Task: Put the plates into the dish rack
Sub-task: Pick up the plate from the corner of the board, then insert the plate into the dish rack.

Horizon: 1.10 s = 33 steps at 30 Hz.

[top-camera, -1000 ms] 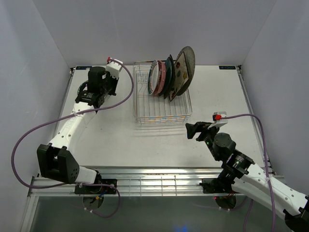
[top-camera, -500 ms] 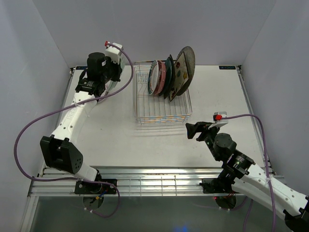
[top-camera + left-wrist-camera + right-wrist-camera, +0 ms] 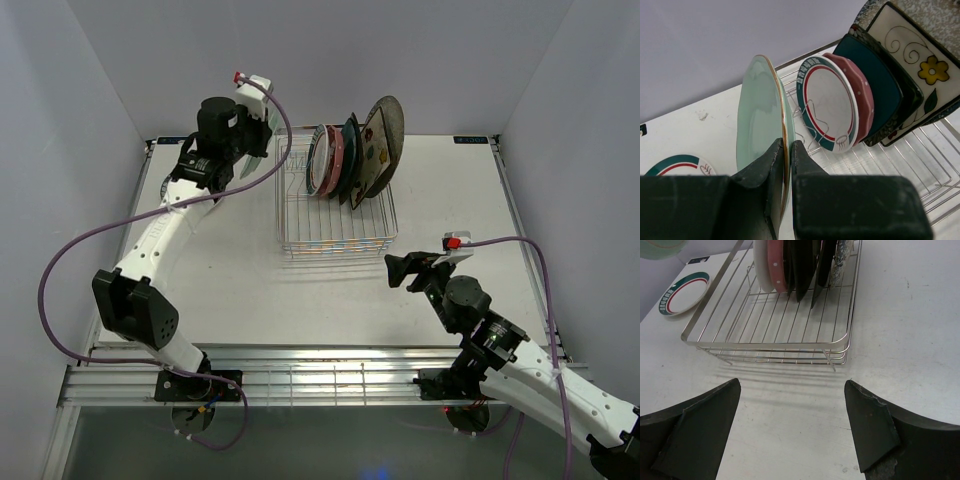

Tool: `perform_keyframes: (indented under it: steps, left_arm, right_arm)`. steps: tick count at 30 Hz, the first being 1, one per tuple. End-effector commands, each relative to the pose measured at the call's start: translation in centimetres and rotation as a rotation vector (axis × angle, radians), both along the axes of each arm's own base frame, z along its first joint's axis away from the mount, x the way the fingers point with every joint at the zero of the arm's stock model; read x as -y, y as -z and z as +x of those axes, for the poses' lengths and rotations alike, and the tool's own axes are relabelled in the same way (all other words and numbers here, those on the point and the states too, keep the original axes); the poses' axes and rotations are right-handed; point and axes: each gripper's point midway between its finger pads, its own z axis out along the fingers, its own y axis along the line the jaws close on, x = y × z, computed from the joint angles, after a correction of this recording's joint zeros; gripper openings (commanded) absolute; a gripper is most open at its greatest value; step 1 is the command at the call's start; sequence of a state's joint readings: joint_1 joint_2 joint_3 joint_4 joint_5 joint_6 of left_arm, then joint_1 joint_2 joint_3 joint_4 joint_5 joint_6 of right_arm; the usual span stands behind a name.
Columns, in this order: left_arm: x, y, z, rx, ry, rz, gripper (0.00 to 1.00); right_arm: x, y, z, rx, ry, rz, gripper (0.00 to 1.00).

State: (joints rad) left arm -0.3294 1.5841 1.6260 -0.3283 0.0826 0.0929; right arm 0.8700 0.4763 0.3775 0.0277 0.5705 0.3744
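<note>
My left gripper (image 3: 787,150) is shut on the lower rim of the mint round plate (image 3: 760,115), which it holds upright on edge in the air, just left of the dish rack (image 3: 900,165). In the rack stand a white teal-rimmed plate (image 3: 827,107), the pink dotted one (image 3: 862,92), the teal square (image 3: 875,70), the black floral, the cream floral (image 3: 920,60) and the speckled grey. In the top view the left gripper (image 3: 255,148) hangs by the rack's far left corner. My right gripper (image 3: 792,390) is open over bare table in front of the rack (image 3: 775,345).
Another white plate with a teal and red rim (image 3: 685,292) lies flat on the table to the left of the rack. The rack's near half (image 3: 335,225) holds no plates. Walls close in the table at the back and on both sides.
The left arm has carried the mint plate up and right toward the rack's far left corner. The right arm has not moved.
</note>
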Motion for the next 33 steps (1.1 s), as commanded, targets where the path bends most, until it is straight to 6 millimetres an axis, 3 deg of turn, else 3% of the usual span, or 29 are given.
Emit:
perform_keyframes:
  steps: [1,11,28,33]
  left_arm:
    - [0.8,-9.8,-0.5,0.259,-0.005,-0.08,0.0]
    - [2.2,-11.5,0.0,0.273,0.015,-0.122,0.0]
    - [5.3,-11.1,2.5,0.22,0.058,-0.318,0.0]
    - [6.4,-10.0,3.4,0.172,0.07,-0.37,0.0]
  right_arm:
    - [-0.2,-1.8,-0.1,0.047,-0.014,0.053,0.9]
    - [-0.5,-1.7,-0.2,0.042,-0.025,0.057,0.9]
    - [-0.8,-1.8,-0.1,0.047,-0.038,0.058,0.9]
    - [-0.9,-1.7,0.0,0.048,-0.035,0.053,0.9]
